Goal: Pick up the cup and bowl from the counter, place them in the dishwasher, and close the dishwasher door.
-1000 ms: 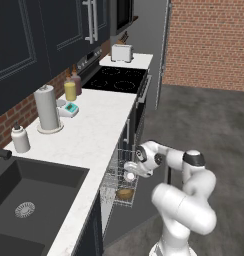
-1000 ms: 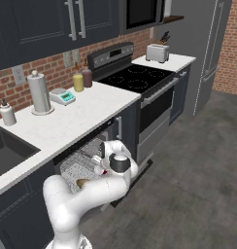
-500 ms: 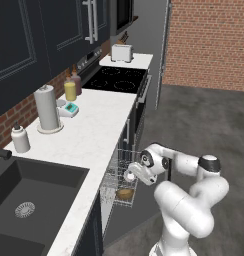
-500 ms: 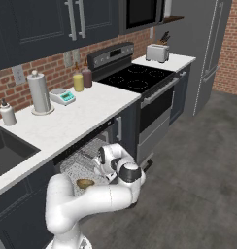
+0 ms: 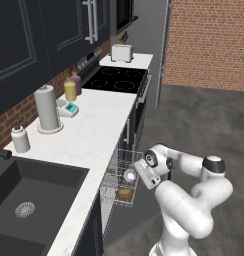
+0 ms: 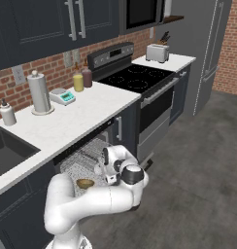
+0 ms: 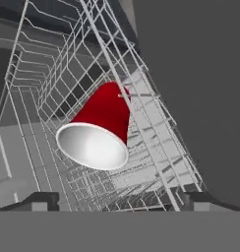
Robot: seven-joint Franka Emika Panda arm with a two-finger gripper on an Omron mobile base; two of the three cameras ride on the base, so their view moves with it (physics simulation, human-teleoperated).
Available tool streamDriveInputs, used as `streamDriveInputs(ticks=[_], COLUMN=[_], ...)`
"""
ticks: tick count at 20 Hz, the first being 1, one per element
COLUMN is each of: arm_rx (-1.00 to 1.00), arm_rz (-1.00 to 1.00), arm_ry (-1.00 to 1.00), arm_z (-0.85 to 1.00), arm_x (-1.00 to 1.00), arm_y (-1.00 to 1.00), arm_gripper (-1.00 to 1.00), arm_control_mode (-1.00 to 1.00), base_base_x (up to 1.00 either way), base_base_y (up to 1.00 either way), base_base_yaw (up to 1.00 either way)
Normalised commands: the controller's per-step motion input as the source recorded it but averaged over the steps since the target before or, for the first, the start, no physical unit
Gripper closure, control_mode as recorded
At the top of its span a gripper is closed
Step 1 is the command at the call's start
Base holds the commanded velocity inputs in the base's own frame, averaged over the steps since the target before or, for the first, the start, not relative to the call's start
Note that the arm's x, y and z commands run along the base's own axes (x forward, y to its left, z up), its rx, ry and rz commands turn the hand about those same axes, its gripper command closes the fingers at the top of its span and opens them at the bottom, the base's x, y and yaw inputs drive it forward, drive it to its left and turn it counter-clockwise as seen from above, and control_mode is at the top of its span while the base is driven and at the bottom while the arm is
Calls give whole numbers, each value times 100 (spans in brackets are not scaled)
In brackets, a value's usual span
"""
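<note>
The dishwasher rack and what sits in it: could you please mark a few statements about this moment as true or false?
1. The cup lies on its side in the white wire rack. True.
2. The bowl rests on the counter. False: it sits in the rack.
3. The gripper is clamped on the cup. False: its fingertips stand apart, clear of the cup.
4. A paper-towel roll stands on the counter. True.

The red cup [image 7: 103, 128] is seen lying on its side in the white wire rack [image 7: 156, 128] of the dishwasher [image 5: 125, 170], its pale mouth turned toward the hand camera. The tan-brown bowl [image 5: 125, 193] is set upright in the same pulled-out rack, just below the cup [image 5: 129, 175]. The white speckled counter [image 5: 99, 131] runs above the rack.
</note>
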Motion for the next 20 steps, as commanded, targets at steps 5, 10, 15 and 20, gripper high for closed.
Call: streamDriveInputs(ticks=[5, 10, 15, 20], arm_rx=[-11, -20, -17, -19], arm_rz=[-31, -32, -30, -24], arm_ry=[65, 61, 52, 47], arm_z=[19, 0, 0, -11], arm_x=[69, 84, 83, 89], arm_y=[-6, 0, 0, 15], arm_gripper=[-100, -100, -100, -100], arm_control_mode=[-100, -100, -100, -100], base_base_x=[0, 0, 0, 0], base_base_y=[0, 0, 0, 0], base_base_yaw=[0, 0, 0, 0])
